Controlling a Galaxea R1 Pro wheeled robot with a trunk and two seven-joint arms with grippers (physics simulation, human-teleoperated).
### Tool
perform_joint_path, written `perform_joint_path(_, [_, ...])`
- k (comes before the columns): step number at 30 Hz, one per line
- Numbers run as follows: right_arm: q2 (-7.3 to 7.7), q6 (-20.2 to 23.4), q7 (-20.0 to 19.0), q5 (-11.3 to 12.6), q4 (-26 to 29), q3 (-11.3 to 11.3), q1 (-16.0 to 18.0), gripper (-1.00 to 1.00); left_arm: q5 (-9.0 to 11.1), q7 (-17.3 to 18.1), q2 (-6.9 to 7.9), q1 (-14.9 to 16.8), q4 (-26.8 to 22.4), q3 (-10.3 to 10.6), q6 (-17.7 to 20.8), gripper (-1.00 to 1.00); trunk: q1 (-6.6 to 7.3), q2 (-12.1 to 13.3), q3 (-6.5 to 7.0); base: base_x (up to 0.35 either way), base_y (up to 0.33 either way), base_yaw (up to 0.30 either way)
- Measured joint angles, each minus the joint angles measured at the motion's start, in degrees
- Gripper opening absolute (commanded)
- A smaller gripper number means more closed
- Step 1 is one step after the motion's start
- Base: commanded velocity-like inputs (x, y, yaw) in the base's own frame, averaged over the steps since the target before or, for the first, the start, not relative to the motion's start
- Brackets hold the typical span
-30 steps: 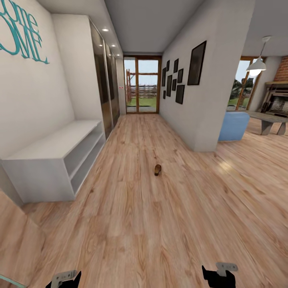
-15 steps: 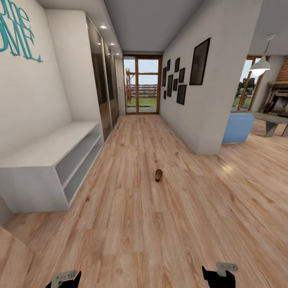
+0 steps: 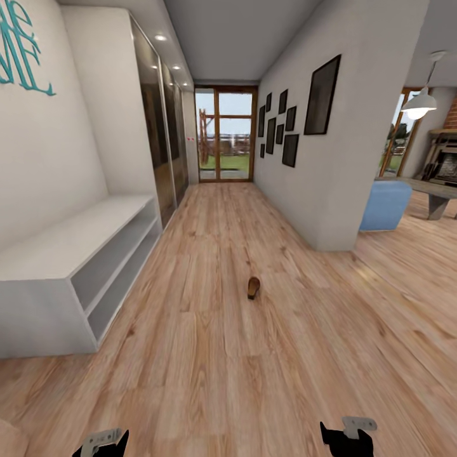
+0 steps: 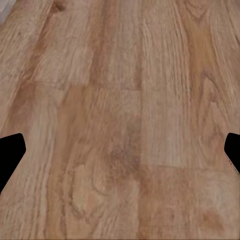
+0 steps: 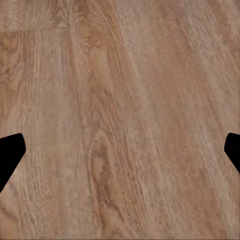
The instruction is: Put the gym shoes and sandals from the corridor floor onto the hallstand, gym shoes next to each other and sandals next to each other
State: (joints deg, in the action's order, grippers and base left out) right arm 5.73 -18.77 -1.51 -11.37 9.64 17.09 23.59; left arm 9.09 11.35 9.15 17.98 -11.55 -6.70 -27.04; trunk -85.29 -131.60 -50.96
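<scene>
1 brown sandal (image 3: 252,287) lies alone on the wood corridor floor (image 3: 209,355), well apart from the pale-grey hallstand (image 3: 70,266) along the left wall, while the left gripper (image 4: 120,150) and right gripper (image 5: 120,150) hang over bare planks, both spread wide and holding nothing.

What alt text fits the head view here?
A brown sandal lies alone on the wood-plank corridor floor, right of a pale-grey hallstand against the left wall. A glass door ends the corridor.
</scene>
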Motion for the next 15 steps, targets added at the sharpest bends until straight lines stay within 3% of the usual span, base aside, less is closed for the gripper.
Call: perform_joint_path(15, [-0.23,0.1,0.0,0.0,0.0,-0.1,0.0,1.0,0.0,0.0,0.0,0.0,0.0,0.0,0.0,1.0,0.0,0.0,0.0,0.338,0.0,0.0])
